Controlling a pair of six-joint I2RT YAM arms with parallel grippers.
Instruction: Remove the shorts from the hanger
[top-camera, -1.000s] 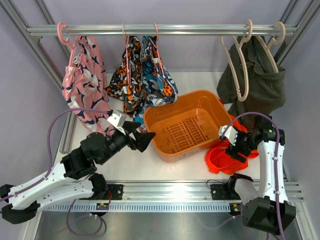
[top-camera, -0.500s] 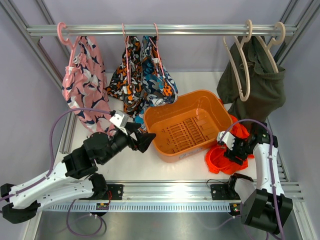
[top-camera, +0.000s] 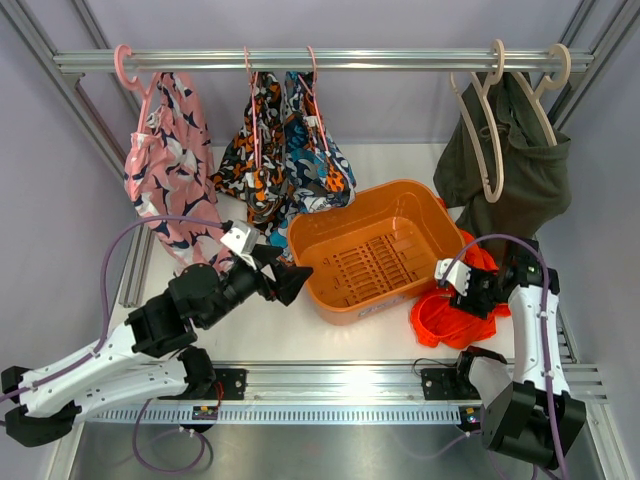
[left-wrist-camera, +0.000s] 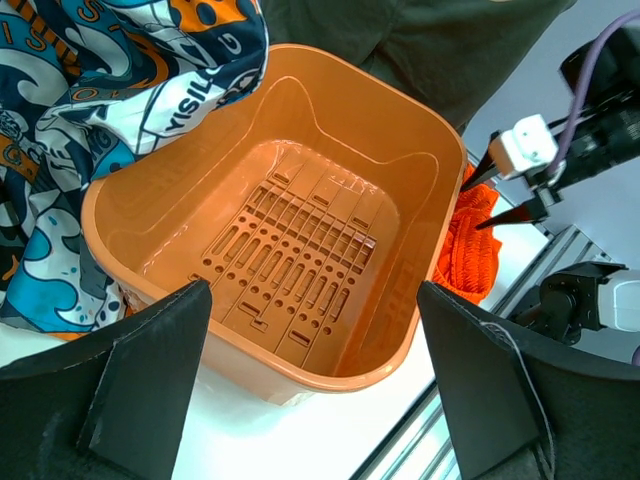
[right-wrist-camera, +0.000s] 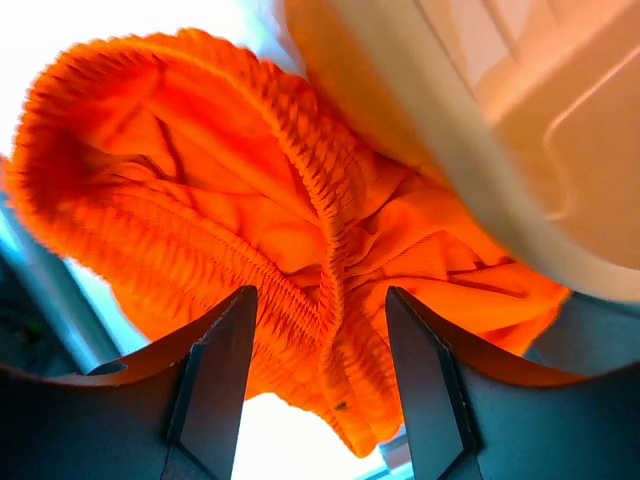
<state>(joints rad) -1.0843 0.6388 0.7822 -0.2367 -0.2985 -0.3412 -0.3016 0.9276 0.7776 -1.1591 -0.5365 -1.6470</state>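
Seen from above, my left claw (top-camera: 287, 274) hangs over the table (top-camera: 300, 335) near its middle. It is released, with nothing between its fingers, and it points at the left wall of the basin (top-camera: 360, 303). My right claw (top-camera: 468, 291) sits low at the near right corner with its fingers spread. It is right at the orange shorts (top-camera: 445, 318), which lie crumpled on the table against the basin's right side, off any hanger. The rail (top-camera: 400, 60) runs along the far edge. On it, pink shorts (top-camera: 165, 160) hang from a pink hanger (top-camera: 128, 62) toward the far left corner. The print shorts (top-camera: 290, 160) are bunched at the middle, and the olive shorts (top-camera: 520, 170) hang on beige hangers (top-camera: 487, 140) at the far right corner.

My left wrist camera shows both my fingers wide apart around the bare basin, gripping nothing. The print shorts drape over its left rim. The orange shorts peek out past its right wall, and my right claw is just above them with its tips parted.

My right wrist camera shows my fingers apart, with orange cloth filling the gap and the basin's wall just beside it. I am not clenched on anything, but I cannot tell whether my tips touch the cloth.
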